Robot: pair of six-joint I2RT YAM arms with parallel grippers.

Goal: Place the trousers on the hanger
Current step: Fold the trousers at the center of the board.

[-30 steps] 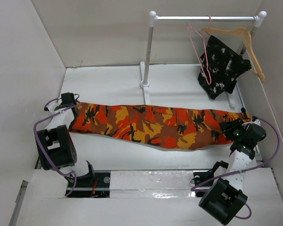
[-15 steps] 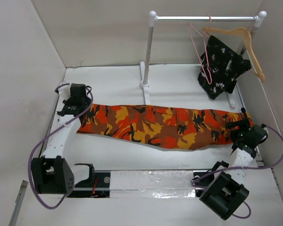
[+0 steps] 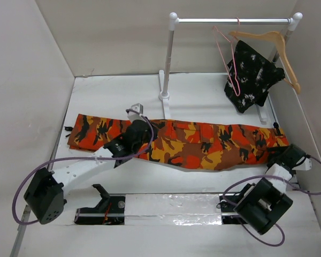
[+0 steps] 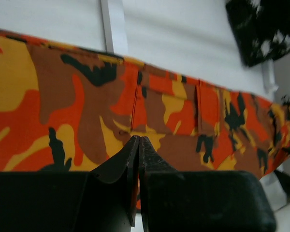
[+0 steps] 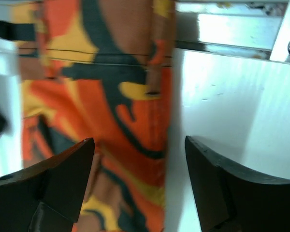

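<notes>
trousers lie flat across the table, with the hanger well apart on the rail. my left tool is closed and empty above the cloth, my right tool spread wide at the right end. i'd open left and pinch all layers.

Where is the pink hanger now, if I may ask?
In the top view the hanger hangs from the rail at far right, left of the wooden hanger.

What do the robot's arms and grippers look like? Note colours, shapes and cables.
The left arm and right arm have white links, black joint blocks and a looping purple cable each. The left gripper and right gripper have black wedge-shaped fingers.
</notes>
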